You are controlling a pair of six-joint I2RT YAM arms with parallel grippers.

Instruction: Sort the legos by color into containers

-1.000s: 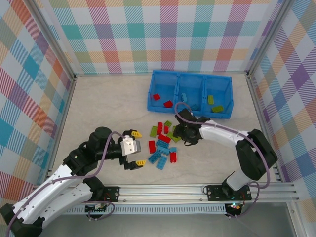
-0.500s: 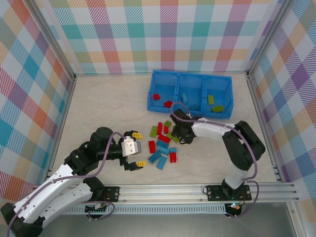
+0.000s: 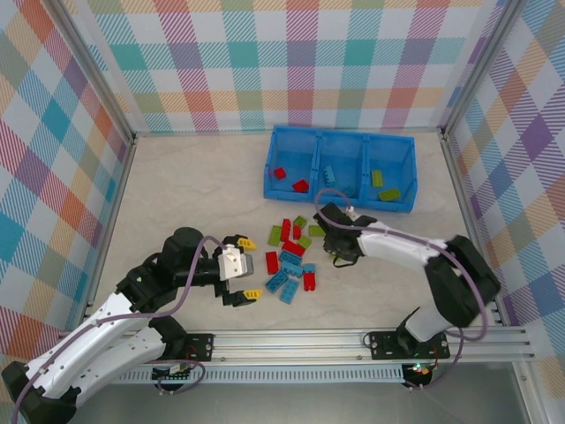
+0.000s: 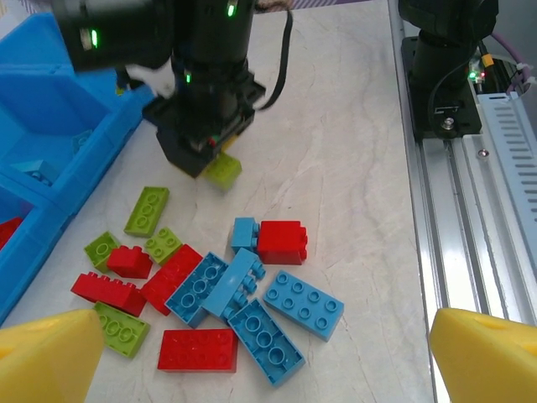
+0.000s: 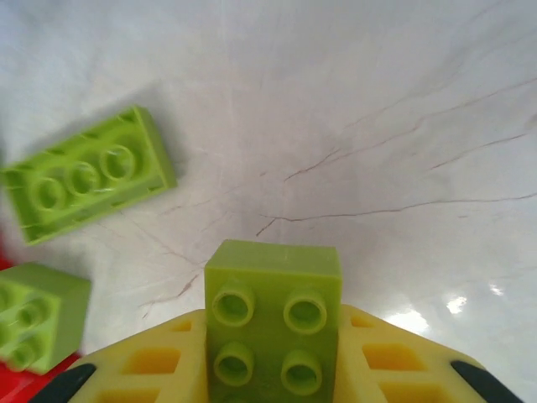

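So the right end effector (image 4: 211,158) is clamping a lime green brick (image 5: 273,312) between its yellow fingers (image 5: 176,344) — in the wrist view the brick is sitting dead centre with its four studs facing the camera; the end effector is hanging low over the pale marbled surface (image 3: 194,185) at the bin-side edge of the loose pile, and I can't tell if the brick is touching down or just off it. Two other green bricks (image 5: 88,185) are lying flat on the surface just beside it.

The left end effector (image 3: 248,267) is gaping wide open and gripping nothing; it's hovering on the left side of the pile, with its yellow fingertips (image 4: 42,357) poking in at the bottom corners of its own view.

The rest of the legos (image 3: 291,256) are lying in a mixed heap between the two arms — reds, light blues and greens, several touching or overlapping, and one light blue brick (image 4: 231,281) is leaning across its neighbours.

The blue bin (image 3: 344,135) is sitting at the far side of the surface; its left compartment is holding two red bricks (image 3: 280,173), the middle one is holding light blue (image 3: 328,172), and the right one is holding two green (image 3: 377,177).
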